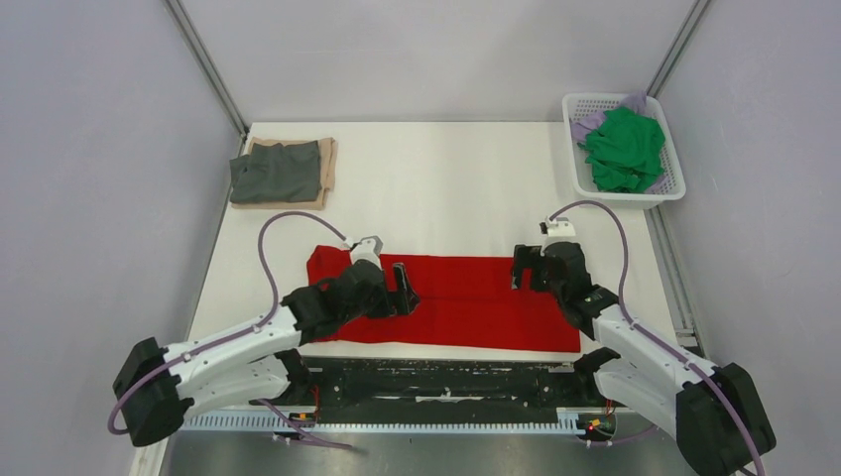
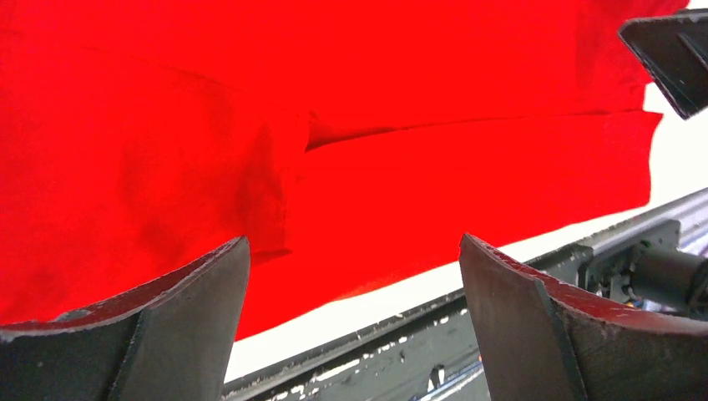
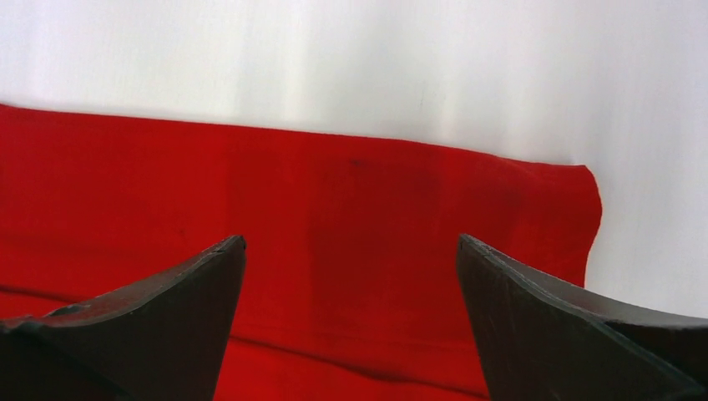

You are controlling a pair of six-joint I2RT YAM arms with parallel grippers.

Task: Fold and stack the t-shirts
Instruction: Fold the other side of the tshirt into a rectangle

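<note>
red t-shirt (image 1: 476, 302): a long flat band close to the near edge of the bench, its long axis running from left edge to right edge.
left gripper (image 1: 395, 290): jaws apart and empty, low over the band's left third, with cloth directly beneath.
right gripper (image 1: 529, 268): jaws apart and empty, over the band's far hem towards its right end (the cloth's far right corner shows just past its fingers in the right wrist view).
nearer arm: each short end has its own arm, so neither needs to cross.
likely next move: an end-over-end fold along the long axis.
done pile: grey t-shirt (image 1: 278, 174) on tan t-shirt (image 1: 327, 159), far left corner.
basket (image 1: 674, 190): far right corner, holding the green t-shirt (image 1: 623, 149).
</note>
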